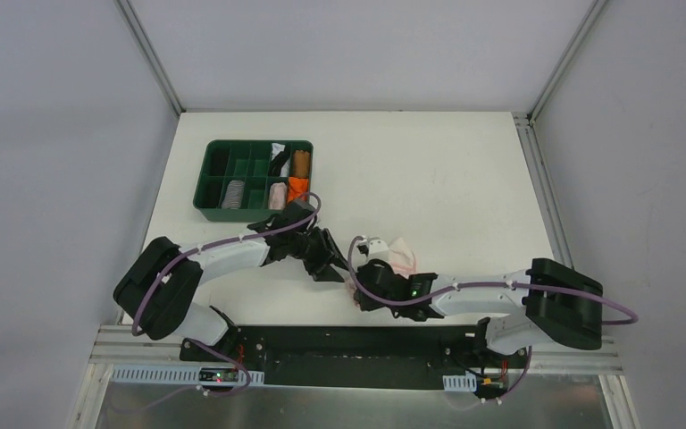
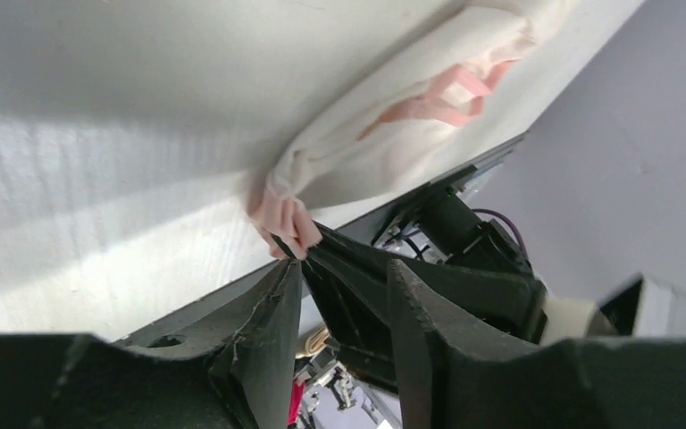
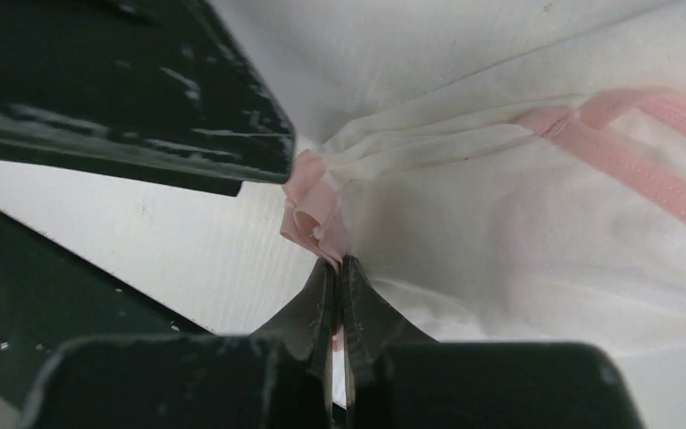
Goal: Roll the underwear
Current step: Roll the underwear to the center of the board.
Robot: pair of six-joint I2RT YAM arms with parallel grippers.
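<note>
Right gripper (image 3: 340, 273) is clamping down hard on the underwear (image 3: 536, 223), both fingers pressing together on a bunched pink corner of the edging, and the cloth is puckering up right at the tips. The pale pink-white fabric is fanning out from that pinch, with a pink band running off toward the right side of the wrist view.

Left gripper (image 2: 344, 268) is standing released, fingers parted with a clear gap between them. The pink corner is sitting just off the tip of one finger, not inside the gap. The right gripper's dark fingers are crossing just behind that gap, so the two are working almost nose to nose.

From above, the underwear is lying crumpled on the white desk (image 1: 464, 179), near the front edge and about the middle, and both arms are reaching in to meet at its near-left corner. Whether that corner is lifting off the surface, I cannot tell.

Over at the far left of the desk, the green tray (image 1: 210, 192) is sitting well apart from the action, with rolled cloths (image 1: 232, 193) showing in several of its compartments
</note>
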